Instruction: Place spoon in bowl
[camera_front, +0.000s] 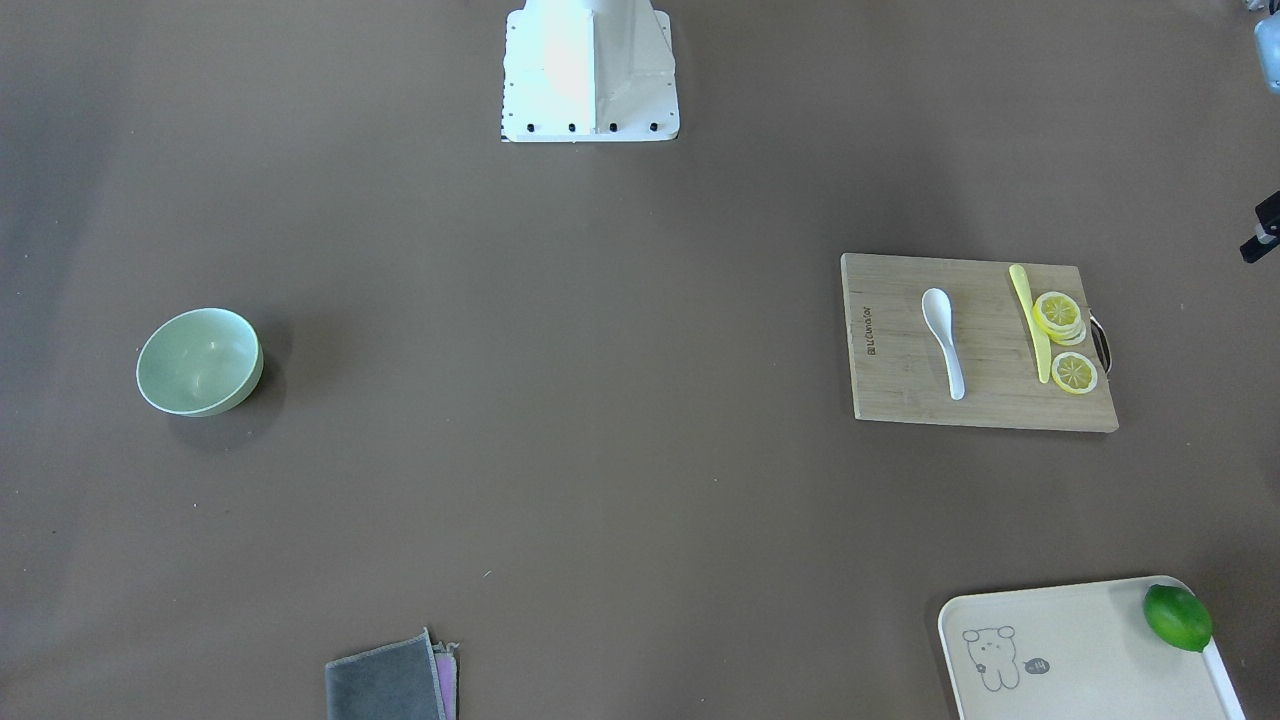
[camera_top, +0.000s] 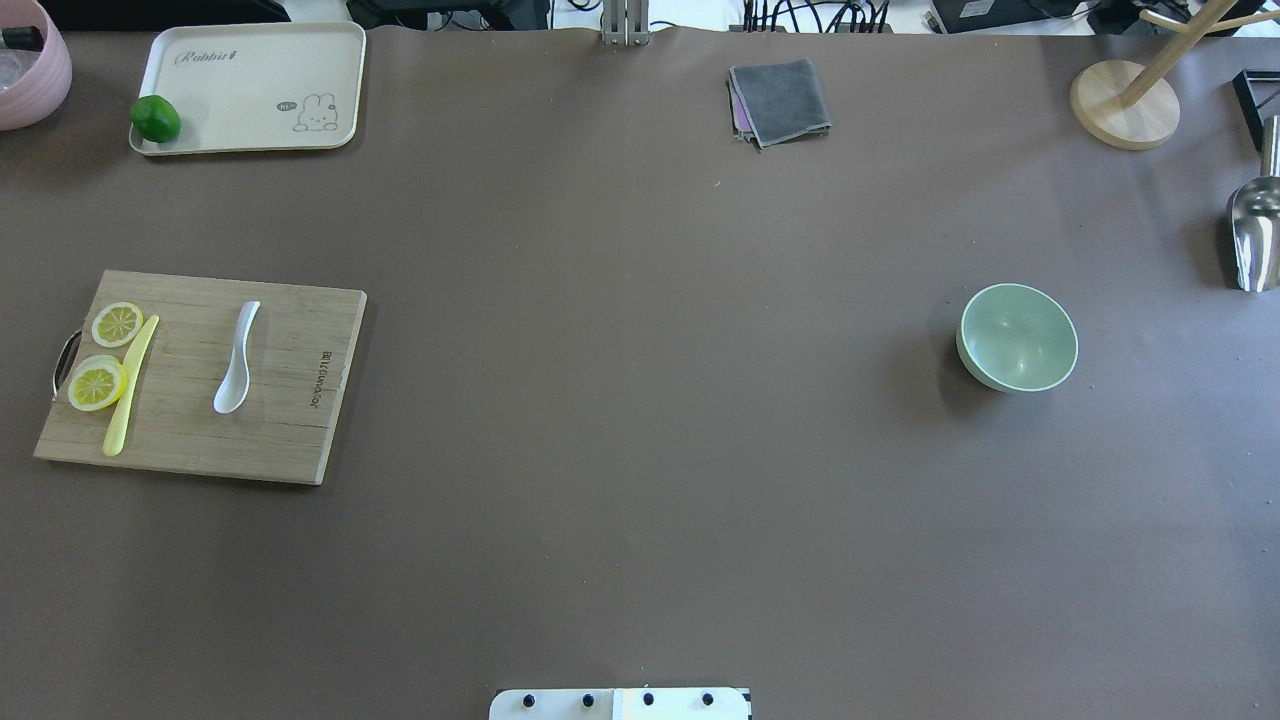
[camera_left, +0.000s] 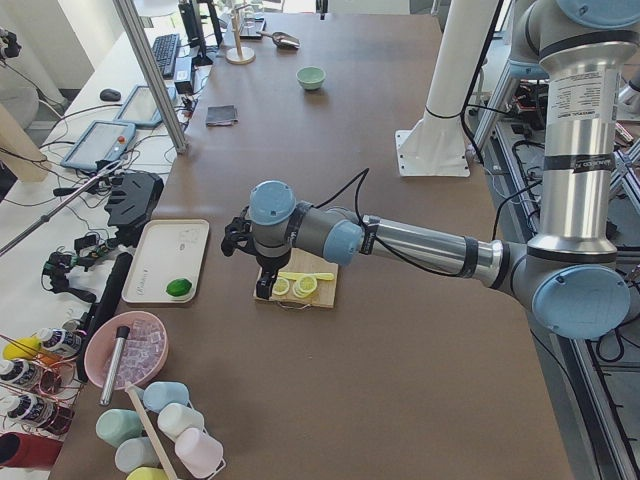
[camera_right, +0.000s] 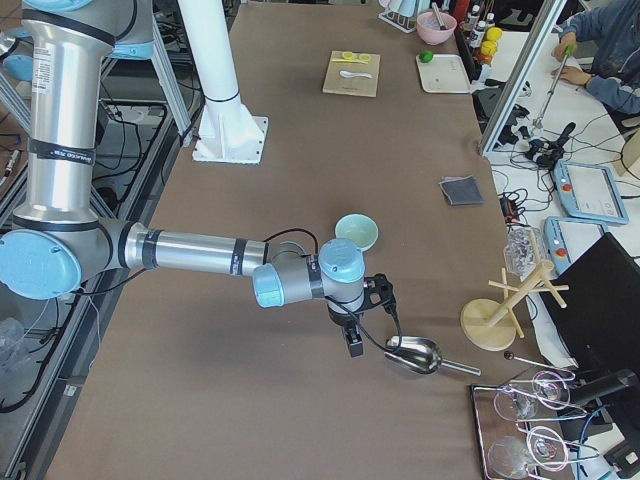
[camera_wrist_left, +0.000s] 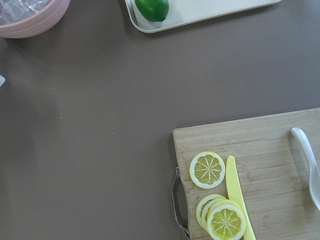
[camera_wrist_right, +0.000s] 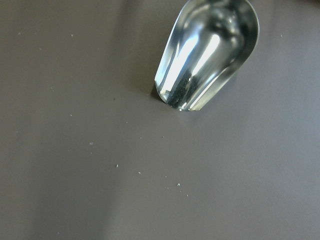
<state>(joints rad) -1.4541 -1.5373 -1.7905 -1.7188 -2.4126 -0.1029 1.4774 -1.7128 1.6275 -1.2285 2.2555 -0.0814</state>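
The white spoon (camera_front: 945, 340) lies on a wooden cutting board (camera_front: 900, 385), scoop toward the robot; it also shows in the overhead view (camera_top: 236, 358) and at the right edge of the left wrist view (camera_wrist_left: 309, 165). The mint-green bowl (camera_front: 199, 361) stands upright far across the table (camera_top: 1018, 337). My left gripper (camera_left: 262, 288) hangs above the board's handle end, apart from the spoon. My right gripper (camera_right: 354, 347) hangs beyond the bowl (camera_right: 356, 232), beside a metal scoop. Both grippers show only in the side views, and both are open.
A pale-yellow knife (camera_front: 1030, 320) and lemon slices (camera_front: 1058, 312) lie on the board beside the spoon. A cream tray (camera_top: 250, 60) holds a lime (camera_top: 155, 119). A grey cloth (camera_top: 780, 100), a metal scoop (camera_top: 1255, 230), a wooden stand (camera_top: 1125, 103) and a pink bowl (camera_top: 30, 70) sit at the edges.
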